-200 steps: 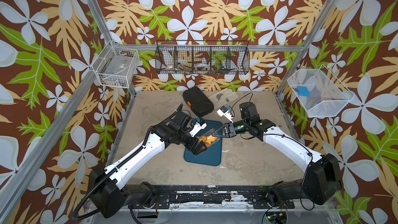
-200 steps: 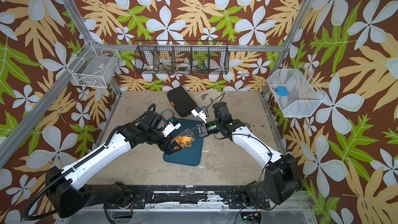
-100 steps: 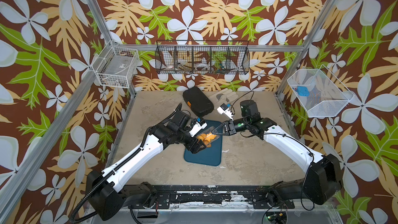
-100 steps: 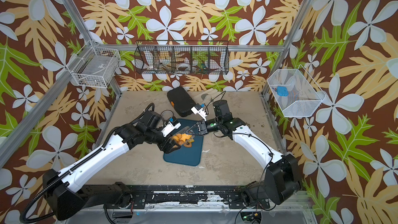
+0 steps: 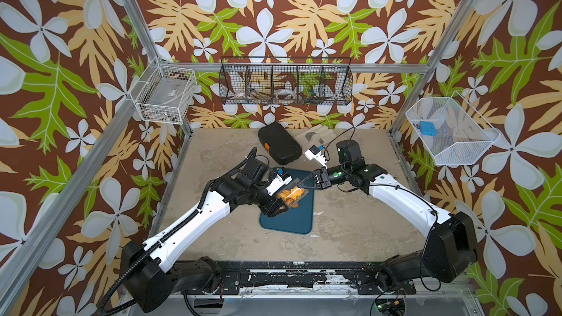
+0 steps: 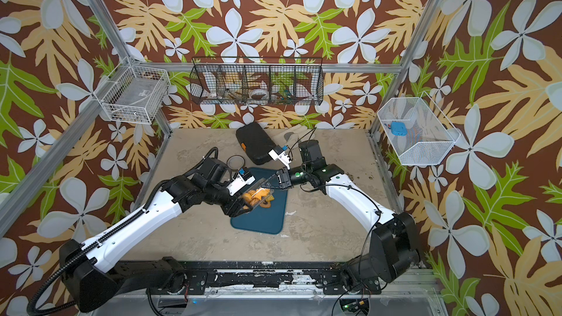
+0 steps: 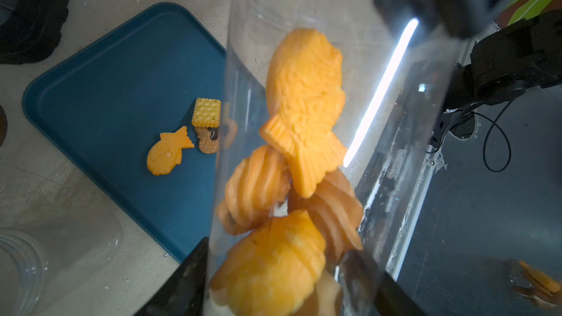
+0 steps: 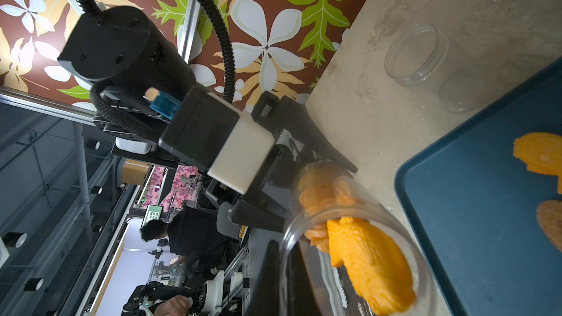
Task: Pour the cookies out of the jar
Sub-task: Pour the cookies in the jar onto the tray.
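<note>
Left hand tight around tilted jar of cookies over blue tray; right hand tight on rim.

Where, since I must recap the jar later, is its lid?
In a top view no lid can be made out; a second, empty clear jar stands on the table beyond the blue tray's far left corner, near the black case.

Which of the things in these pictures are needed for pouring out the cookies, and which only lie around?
For the job: dark blue flat tray; clear plastic jar, tilted over it; small orange-golden cookies, some in the jar, some on the tray.
Lying about: black hard case; pale work glove; black wire basket on the back wall.
</note>
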Robot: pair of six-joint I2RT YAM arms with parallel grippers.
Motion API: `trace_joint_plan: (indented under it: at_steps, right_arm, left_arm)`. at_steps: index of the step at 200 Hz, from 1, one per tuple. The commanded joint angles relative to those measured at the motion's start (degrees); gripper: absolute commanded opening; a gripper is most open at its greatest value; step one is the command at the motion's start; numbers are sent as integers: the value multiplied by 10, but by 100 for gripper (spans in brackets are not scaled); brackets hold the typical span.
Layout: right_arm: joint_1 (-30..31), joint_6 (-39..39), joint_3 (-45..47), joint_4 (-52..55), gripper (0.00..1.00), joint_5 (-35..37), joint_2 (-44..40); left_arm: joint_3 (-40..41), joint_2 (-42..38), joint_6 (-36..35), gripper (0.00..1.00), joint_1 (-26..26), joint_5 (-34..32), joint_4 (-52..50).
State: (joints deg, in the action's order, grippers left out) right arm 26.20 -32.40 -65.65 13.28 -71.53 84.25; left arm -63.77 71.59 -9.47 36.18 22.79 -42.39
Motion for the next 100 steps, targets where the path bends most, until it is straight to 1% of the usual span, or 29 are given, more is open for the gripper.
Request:
trace_joint_plan:
  at_steps: [1, 10, 19, 30, 48, 56, 71, 89, 100]
  right_arm:
    - [1, 3, -4, -4, 0, -8, 0]
    - [1, 3, -4, -3, 0, -7, 2]
    - [0, 5, -5, 1, 9, -4, 3]
    - [0, 9, -6, 7, 14, -1, 5]
    - [-2, 20, -8, 20, 25, 7, 7]
    - [-5, 23, -7, 26, 32, 13, 9]
    - [-13, 40, -12, 57, 49, 37, 12]
    - [-28, 71, -22, 99, 54, 71, 13]
    - [-37, 87, -28, 123, 57, 104, 11]
  left_arm:
    - [1, 2, 20, 61, -1, -19, 8]
    - [1, 2, 21, 61, -1, -20, 7]
    - [1, 2, 22, 60, -1, -23, 7]
    - [2, 2, 23, 60, -1, -26, 6]
    - [3, 7, 29, 58, -1, -29, 5]
    - [2, 13, 31, 58, -1, -28, 2]
    - [3, 22, 35, 57, -1, -27, -5]
    - [11, 32, 39, 57, -2, -34, -14]
    - [14, 40, 42, 57, -3, -39, -23]
